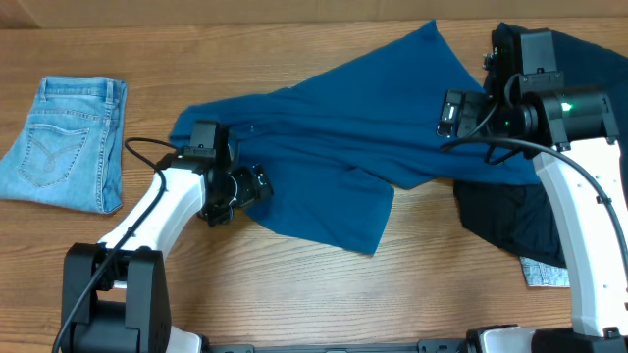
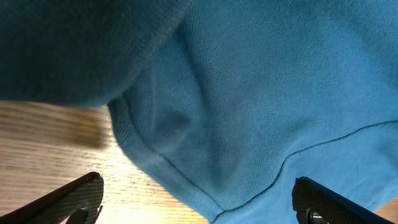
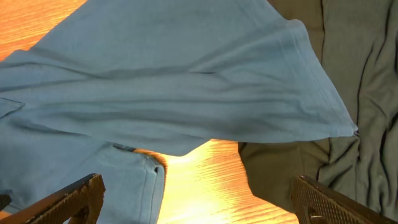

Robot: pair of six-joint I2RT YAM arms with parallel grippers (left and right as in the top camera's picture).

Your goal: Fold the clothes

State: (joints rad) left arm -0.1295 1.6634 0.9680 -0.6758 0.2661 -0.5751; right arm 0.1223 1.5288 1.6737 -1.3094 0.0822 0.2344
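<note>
Four garments on wood-grain table. Mid-blue jersey top, fine knit w/ stitched hems, sprawls rumpled across centre. Dark navy garment lies crumpled at right, partly under it, over a light denim piece. Small denim jeans lie flat far left. L gripper: jaws wide, empty, at top's lower-left hem. R gripper: wide, empty, over top's right edge.

No text is legible.
</note>
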